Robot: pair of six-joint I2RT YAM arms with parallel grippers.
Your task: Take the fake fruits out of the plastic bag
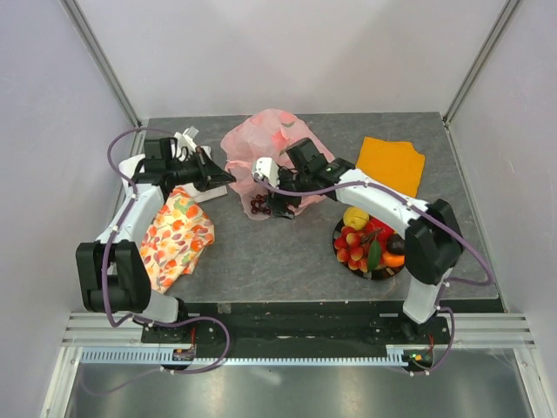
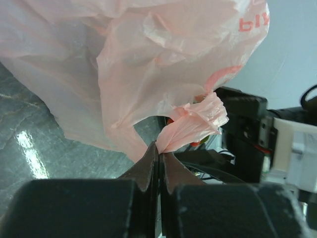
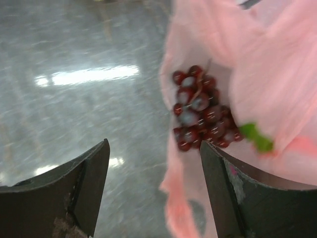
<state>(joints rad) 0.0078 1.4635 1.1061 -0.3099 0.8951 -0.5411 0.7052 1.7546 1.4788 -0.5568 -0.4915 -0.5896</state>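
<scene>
The pink plastic bag (image 1: 261,144) lies crumpled at the back middle of the table. My left gripper (image 1: 228,177) is shut on a twisted edge of the bag (image 2: 193,121), pinched at the fingertips (image 2: 151,153). A dark grape bunch (image 3: 200,111) with a green leaf lies on the bag's open mouth (image 3: 277,74); in the top view it (image 1: 258,207) sits at the bag's front edge. My right gripper (image 3: 153,163) is open just in front of the grapes, with nothing between its jaws. Other fake fruits, a yellow apple (image 1: 354,216), red berries (image 1: 352,244) and an orange (image 1: 394,259), sit in a dark dish (image 1: 379,273).
A floral orange cloth (image 1: 177,235) lies at the front left under the left arm. A plain orange cloth (image 1: 390,164) lies at the back right. A white object (image 1: 187,139) sits behind the left gripper. Grey table (image 1: 278,252) shows in front of the bag.
</scene>
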